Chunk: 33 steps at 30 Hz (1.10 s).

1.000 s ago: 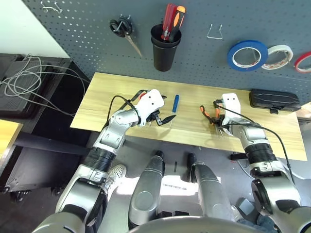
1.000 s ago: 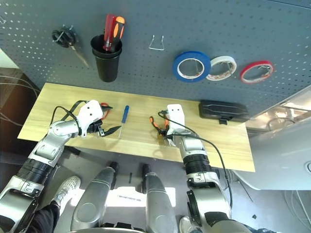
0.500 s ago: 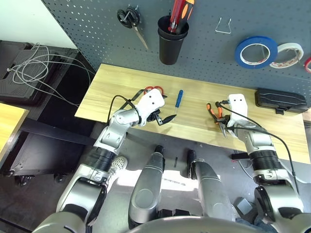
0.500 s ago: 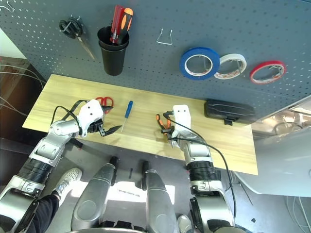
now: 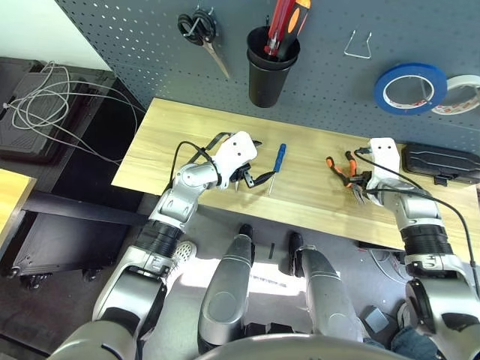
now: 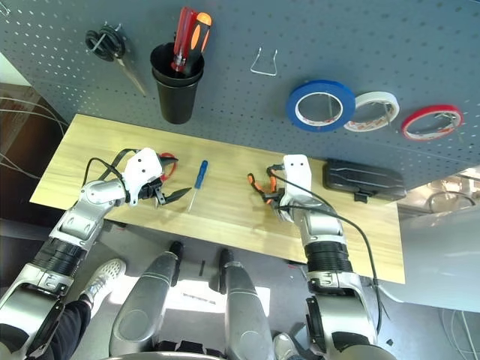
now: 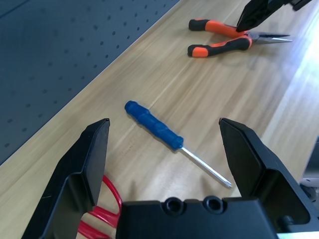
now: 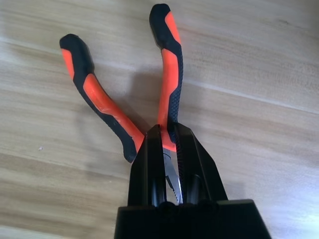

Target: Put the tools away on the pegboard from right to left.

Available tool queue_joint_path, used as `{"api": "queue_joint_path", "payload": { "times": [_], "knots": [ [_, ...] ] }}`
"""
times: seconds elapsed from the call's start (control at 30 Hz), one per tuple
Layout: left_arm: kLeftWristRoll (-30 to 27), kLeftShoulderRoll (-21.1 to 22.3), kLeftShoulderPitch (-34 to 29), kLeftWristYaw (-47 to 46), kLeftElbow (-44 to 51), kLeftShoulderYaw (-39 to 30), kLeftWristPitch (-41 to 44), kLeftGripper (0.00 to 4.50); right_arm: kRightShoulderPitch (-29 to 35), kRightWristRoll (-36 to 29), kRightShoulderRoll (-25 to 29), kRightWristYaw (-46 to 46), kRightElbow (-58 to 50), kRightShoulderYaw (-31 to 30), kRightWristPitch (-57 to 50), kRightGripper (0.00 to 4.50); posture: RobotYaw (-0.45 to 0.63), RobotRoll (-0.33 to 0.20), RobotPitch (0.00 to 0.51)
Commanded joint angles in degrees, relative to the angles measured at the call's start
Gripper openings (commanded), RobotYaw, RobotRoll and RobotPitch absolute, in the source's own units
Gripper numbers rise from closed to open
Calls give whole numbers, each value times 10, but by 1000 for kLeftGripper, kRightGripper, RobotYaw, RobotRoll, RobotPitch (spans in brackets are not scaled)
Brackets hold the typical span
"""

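Left pincer (image 7: 165, 119): wide open, empty; screwdriver (image 6: 201, 175) at 3 o'clock
Right pincer (image 8: 167, 127): closed on pliers (image 8: 170, 84)
Right eye view: red tape roll (image 6: 432, 109), 2 o'clock from right pincer

Orange and black pliers (image 8: 169, 89), solid blue screwdriver handle (image 7: 154, 125), red-handled scissors (image 7: 105, 214), dotted grey pegboard (image 6: 232, 90).

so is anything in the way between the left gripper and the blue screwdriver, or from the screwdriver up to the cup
Nothing visible stands between the left gripper and the screwdriver; the red scissors lie off to one side. Nothing visible blocks the way to the cup either, though it already holds other tools.
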State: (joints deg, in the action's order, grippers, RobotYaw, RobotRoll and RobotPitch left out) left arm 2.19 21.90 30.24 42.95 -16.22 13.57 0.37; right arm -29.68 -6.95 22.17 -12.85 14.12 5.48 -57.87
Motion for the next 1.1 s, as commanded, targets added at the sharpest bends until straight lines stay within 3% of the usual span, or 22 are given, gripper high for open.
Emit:
{"api": "queue_joint_path", "payload": {
  "times": [0.03,0.27,0.5,0.7,1.1],
  "knots": [
    [4,-1,-6,4,-11,5,-4,4500,-25,-13,-3,8,-39,14,-85,83,123,0,407],
    [4,0,-3,4,-14,4,-5,4500,-83,-10,-25,22,-10,7,-146,4,129,0,407],
    [4,4,-8,6,-8,5,-3,4500,-79,-9,-69,56,-166,-9,-297,4,133,0,411],
    [4,4,-11,5,-8,6,-3,4500,-28,-36,6,11,-269,-96,-304,4,130,0,412],
    [7,-1,-9,4,-12,8,-5,4500,-33,-20,83,-63,-173,-177,-131,4054,125,0,400]
  ]
}}
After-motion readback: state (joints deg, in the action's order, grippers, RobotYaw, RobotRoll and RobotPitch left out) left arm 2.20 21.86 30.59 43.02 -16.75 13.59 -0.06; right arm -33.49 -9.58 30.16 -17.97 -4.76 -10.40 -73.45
